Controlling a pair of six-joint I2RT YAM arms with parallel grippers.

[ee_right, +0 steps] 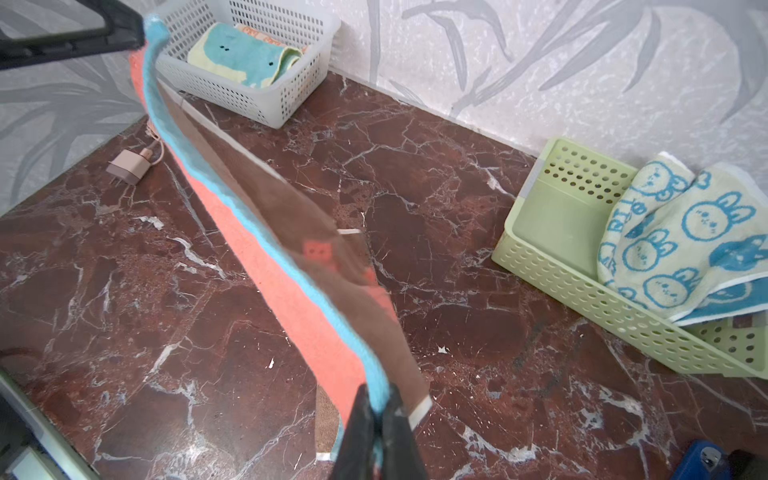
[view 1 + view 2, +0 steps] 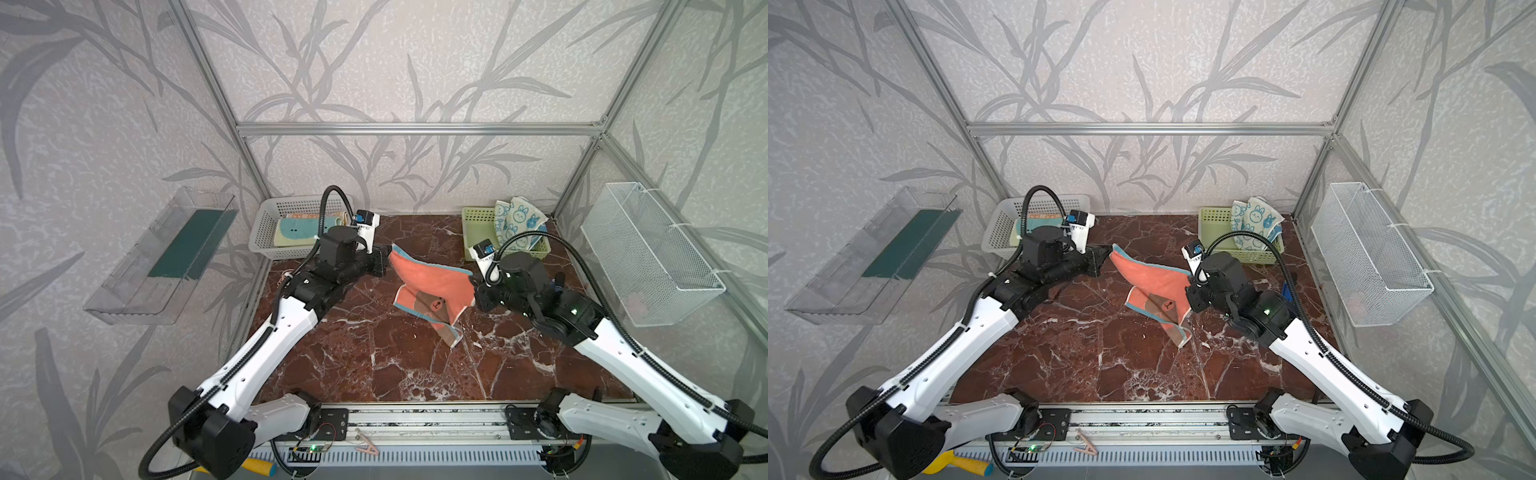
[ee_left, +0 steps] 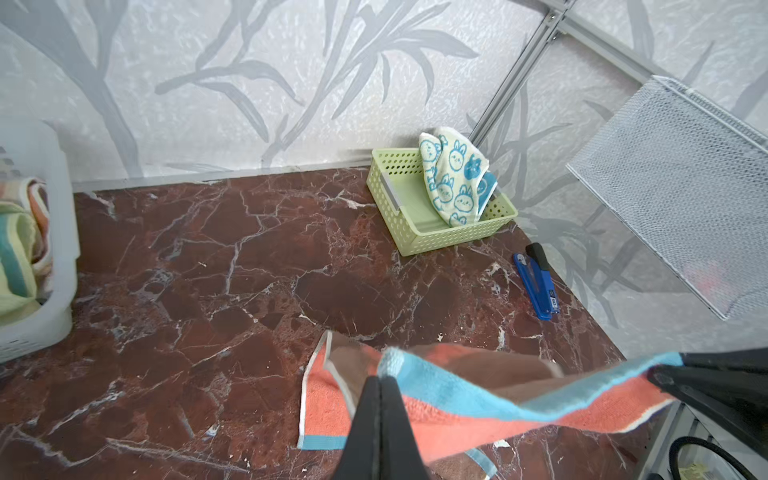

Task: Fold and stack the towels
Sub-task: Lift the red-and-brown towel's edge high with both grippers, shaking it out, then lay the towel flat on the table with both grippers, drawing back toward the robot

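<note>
An orange towel (image 2: 432, 278) with a blue edge and a brown patch hangs stretched between both grippers, its lower corner resting on the marble table (image 2: 374, 357). My left gripper (image 2: 384, 259) is shut on one blue-edged corner (image 3: 392, 361). At the opposite end of that edge (image 1: 376, 386), my right gripper (image 2: 473, 286) is shut too. A folded teal and cream towel (image 2: 295, 232) lies in the white basket (image 2: 264, 232). A white towel with blue bunnies (image 2: 517, 220) slumps in the green basket (image 2: 476, 237).
A blue stapler (image 3: 536, 282) lies on the table near the green basket (image 3: 415, 232). A charger plug (image 1: 126, 166) sits near the white basket (image 1: 257, 104). A wire mesh basket (image 2: 648, 253) hangs on the right wall, a clear tray (image 2: 162, 257) on the left.
</note>
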